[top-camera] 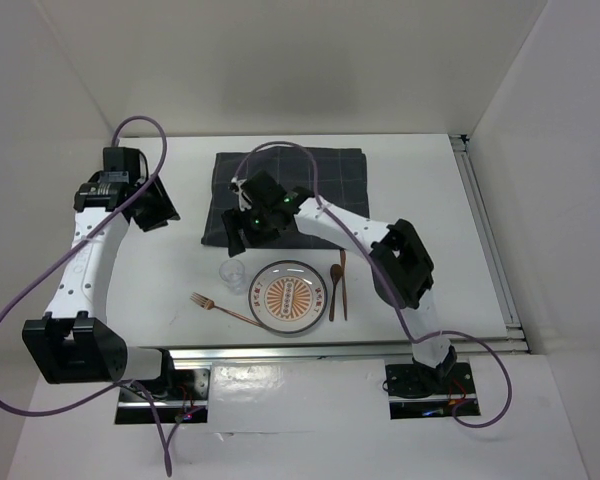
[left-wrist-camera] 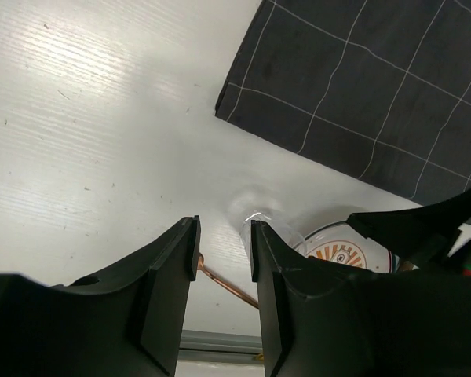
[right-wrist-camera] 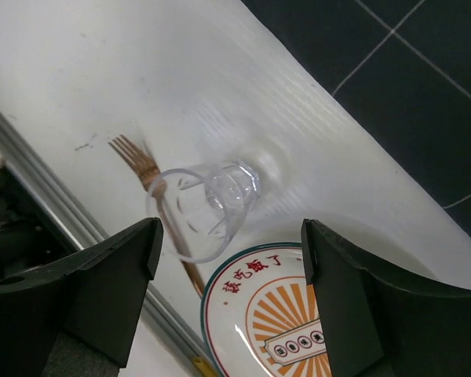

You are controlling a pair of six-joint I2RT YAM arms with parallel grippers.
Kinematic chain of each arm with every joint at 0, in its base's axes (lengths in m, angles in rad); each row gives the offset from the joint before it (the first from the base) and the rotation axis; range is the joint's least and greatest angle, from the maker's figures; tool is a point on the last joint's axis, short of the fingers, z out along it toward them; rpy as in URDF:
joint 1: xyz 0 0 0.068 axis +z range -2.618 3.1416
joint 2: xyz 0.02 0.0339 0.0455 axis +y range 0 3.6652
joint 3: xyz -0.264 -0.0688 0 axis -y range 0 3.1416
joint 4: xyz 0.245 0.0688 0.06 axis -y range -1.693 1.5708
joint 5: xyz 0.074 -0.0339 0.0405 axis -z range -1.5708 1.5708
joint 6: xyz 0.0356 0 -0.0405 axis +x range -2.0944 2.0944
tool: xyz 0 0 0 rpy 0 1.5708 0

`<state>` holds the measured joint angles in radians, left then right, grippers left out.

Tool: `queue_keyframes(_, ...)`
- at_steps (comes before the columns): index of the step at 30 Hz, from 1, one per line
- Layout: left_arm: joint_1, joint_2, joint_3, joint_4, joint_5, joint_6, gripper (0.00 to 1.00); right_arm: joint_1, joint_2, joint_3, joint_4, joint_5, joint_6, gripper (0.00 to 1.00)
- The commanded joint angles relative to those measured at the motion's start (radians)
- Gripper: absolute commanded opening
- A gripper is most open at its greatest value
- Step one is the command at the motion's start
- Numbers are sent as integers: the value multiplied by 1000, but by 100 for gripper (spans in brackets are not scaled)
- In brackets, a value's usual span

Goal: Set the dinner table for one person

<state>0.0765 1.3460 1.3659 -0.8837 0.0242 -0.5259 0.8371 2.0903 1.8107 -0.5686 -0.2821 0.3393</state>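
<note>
The dinner table (top-camera: 425,200) holds a patterned plate (top-camera: 290,297) near its front edge. A clear glass (top-camera: 233,276) stands just left of the plate and a copper fork (top-camera: 223,308) lies in front of the glass. A copper spoon (top-camera: 334,292) and knife (top-camera: 343,285) lie right of the plate. My right gripper (top-camera: 242,238) hangs open and empty above the glass (right-wrist-camera: 208,206), with the plate (right-wrist-camera: 275,318) and fork (right-wrist-camera: 135,155) below it. My left gripper (top-camera: 158,210) is open by a narrow gap and empty, well left of the glass (left-wrist-camera: 261,224).
A dark grey checked cloth (top-camera: 285,190) lies at the back middle, under the right arm; it also shows in the left wrist view (left-wrist-camera: 361,94). An aluminium rail (top-camera: 330,350) runs along the front edge and another (top-camera: 485,230) along the right side. White walls enclose the table.
</note>
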Motion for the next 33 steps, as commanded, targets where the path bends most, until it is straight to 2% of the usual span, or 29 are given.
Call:
queue_keyframes(1,9,-31,4,-1,13,17,48,40,33,59,-43,121,-16,82)
queue_keyframes(6,9,-31,-19,-1,13,17,48,51,54,24,-24,133,-34,70)
queue_keyframes(9,9,-31,-30,-1,13,17,48,69,74,15,-14,133,-43,67)
queue_keyframes(12,9,-31,-30,-1,13,17,48,80,92,15,-14,124,-43,56)
queue_keyframes(13,9,-31,-30,-1,13,17,48,80,93,15,-14,135,-43,47)
queue_keyframes(14,9,-31,-30,8,13,17,48,80,93,24,-14,135,-43,43)
queue_keyframes(20,9,-21,-30,8,13,17,47,80,125,70,-37,144,-56,42)
queue_keyframes(23,9,-21,-30,8,13,26,47,80,125,70,-37,144,-56,30)
queue_keyframes(24,9,-21,-30,8,13,26,47,80,125,70,-37,144,-56,19)
queue_keyframes(26,9,-21,-30,8,13,35,47,80,125,93,-59,144,-65,7)
queue_keyframes(27,9,-9,-30,17,0,46,47,80,125,157,-80,156,-65,0)
queue_keyframes(29,19,-8,-15,17,-18,56,47,62,116,183,-103,178,-81,0)
queue_keyframes(31,19,11,22,-12,-39,56,47,34,116,277,-138,231,-91,0)
queue_keyframes(33,19,12,33,-12,-40,56,47,-39,116,353,-181,253,-82,0)
